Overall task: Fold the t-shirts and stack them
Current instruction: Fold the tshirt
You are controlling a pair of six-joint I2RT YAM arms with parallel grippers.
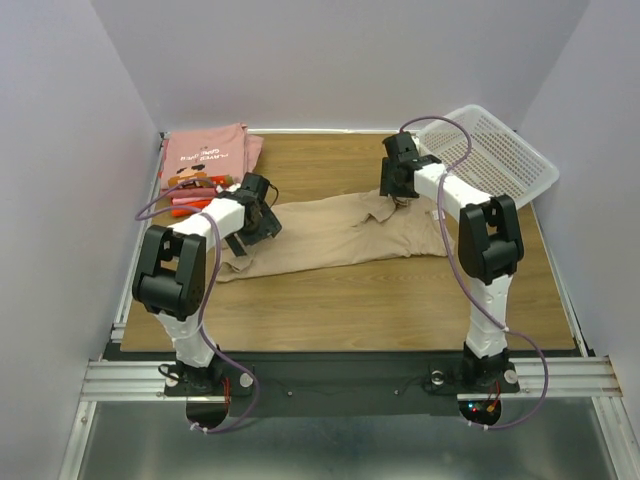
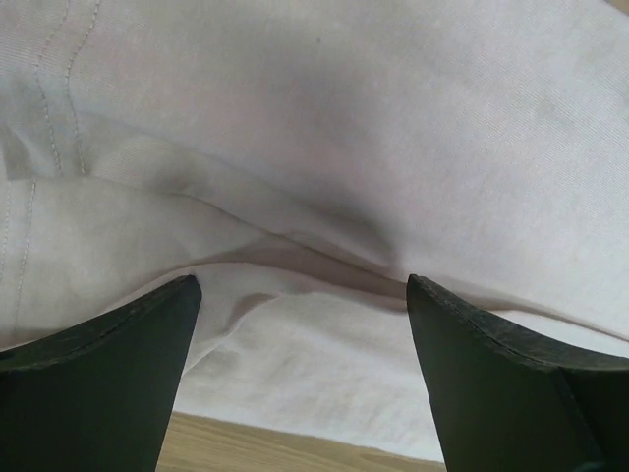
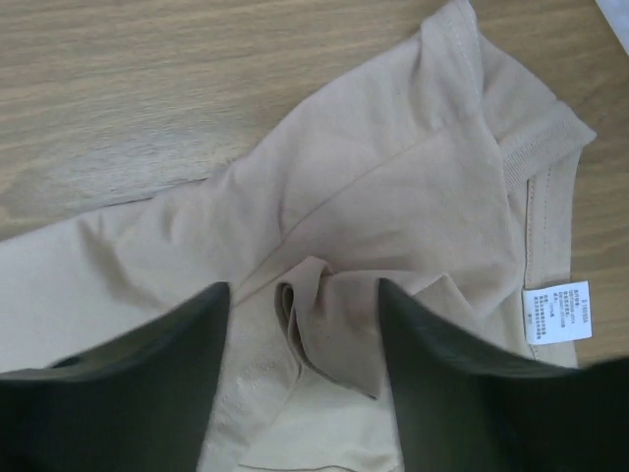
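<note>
work surface: wooden table (image 1: pixel 350 300); reference item: tan t-shirt (image 1: pixel 330 240); all positions below are given relative to it.

tan t-shirt: lies across the middle of the table as a long, rumpled band, partly gathered and not flat; its neck end points to the right arm's side; the ribbed collar (image 3: pixel 536 167) and a white care label (image 3: pixel 557 324) show in the right wrist view.

left gripper (image 2: pixel 300 285): positioned over the left end of the tan t-shirt, close to the cloth; fingers (image 2: pixel 108 344) spread apart; a raised ridge of cloth runs across the gap between the tips; the fingers do not close on it.

right gripper (image 3: pixel 305 290): positioned over the far right part of the tan t-shirt, near the collar; fingers (image 3: pixel 462 383) apart; a small puckered fold of cloth stands between them; whether either finger touches that fold cannot be determined.

pink t-shirts (image 1: pixel 205 150): folded stack with printed lettering, at the far side of the tan t-shirt's left end, in the table corner; not touching the tan t-shirt.

red-orange t-shirt (image 1: pixel 190 207): narrow strip visible at the near edge of the pink stack, just beyond the tan t-shirt's left end, partly hidden by the left arm.

white basket (image 1: pixel 500 155): perforated plastic, beyond the tan t-shirt's right end, tilted over the table's far right corner.
</note>
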